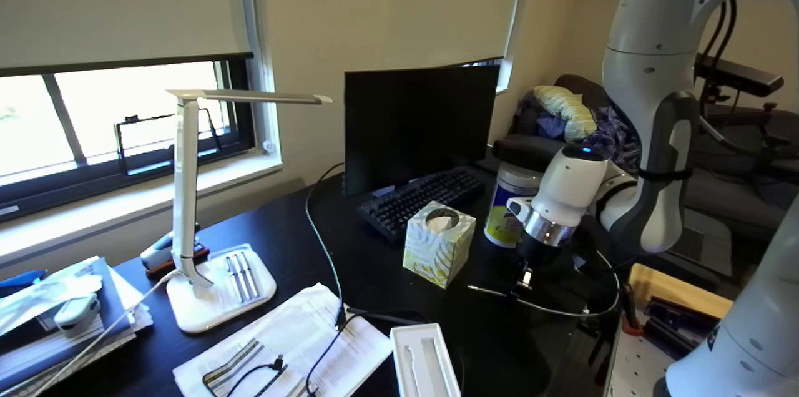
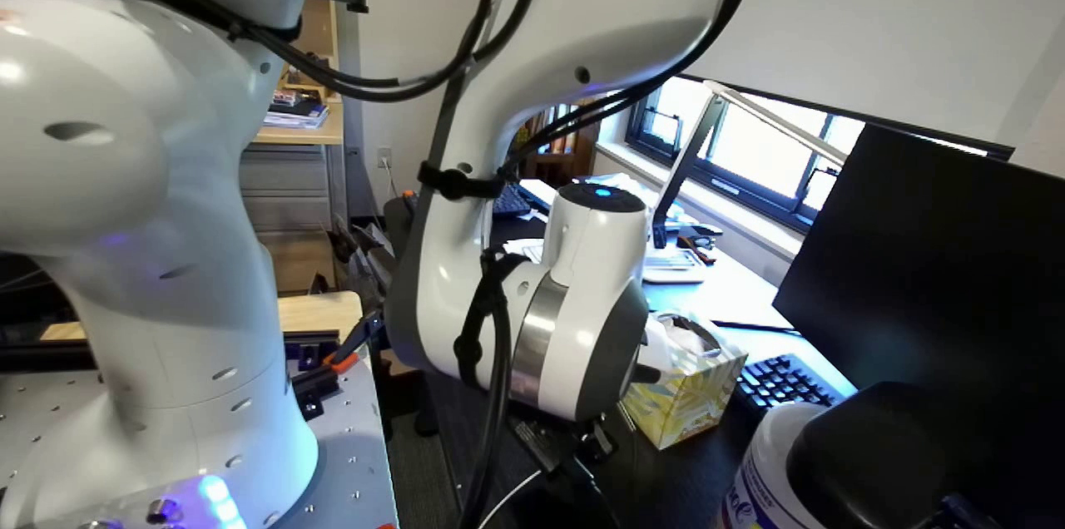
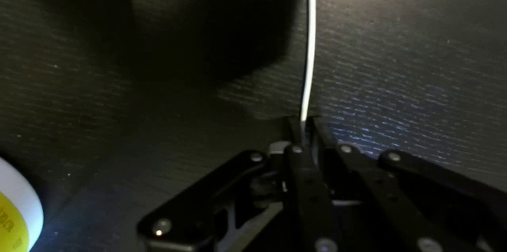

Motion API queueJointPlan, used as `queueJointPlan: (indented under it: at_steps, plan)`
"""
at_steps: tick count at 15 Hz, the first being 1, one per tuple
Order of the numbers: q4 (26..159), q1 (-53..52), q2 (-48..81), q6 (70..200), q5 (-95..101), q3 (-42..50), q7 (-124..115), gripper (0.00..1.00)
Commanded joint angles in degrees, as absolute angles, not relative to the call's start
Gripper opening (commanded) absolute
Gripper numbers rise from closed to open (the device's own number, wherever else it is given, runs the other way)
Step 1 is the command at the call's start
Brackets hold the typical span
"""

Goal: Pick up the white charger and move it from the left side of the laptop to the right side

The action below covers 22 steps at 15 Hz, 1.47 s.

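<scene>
White charger cable (image 3: pixel 311 42) is clenched between the jaws at lower centre in the wrist view; the charger's block cannot be made out. In an exterior view a tissue box (image 1: pixel 437 250) is seen mid-frame, left of the jaws; behind it, a keyboard (image 1: pixel 424 195) and dark screen (image 1: pixel 421 128).

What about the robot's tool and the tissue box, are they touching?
Apart. In an exterior view, black desk shows between the tool and the tissue box.
</scene>
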<state>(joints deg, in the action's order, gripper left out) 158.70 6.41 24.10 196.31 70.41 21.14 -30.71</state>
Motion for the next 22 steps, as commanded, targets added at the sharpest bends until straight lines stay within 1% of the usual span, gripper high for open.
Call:
queueJointPlan:
  at_steps: [1,6,10,12,16,18,19,22]
  plan:
    - [159.04,6.59,25.43,198.36,70.26,21.50,-29.91,0.00]
    - [159.67,6.70,24.61,198.70,70.66,21.66,-29.76,0.00]
    - [158.91,5.31,26.09,198.98,76.28,22.78,-29.47,0.00]
    - [158.96,4.19,25.77,198.29,79.98,24.41,-28.32,0.00]
    - [158.81,6.08,24.64,199.23,86.03,28.58,-28.33,0.00]
    - [159.69,9.16,24.11,200.70,82.00,32.14,-28.16,0.00]
    - [159.85,17.22,22.34,198.05,83.12,27.82,-28.33,0.00]
    - [159.43,28.24,22.49,198.11,82.88,26.40,-29.04,0.00]
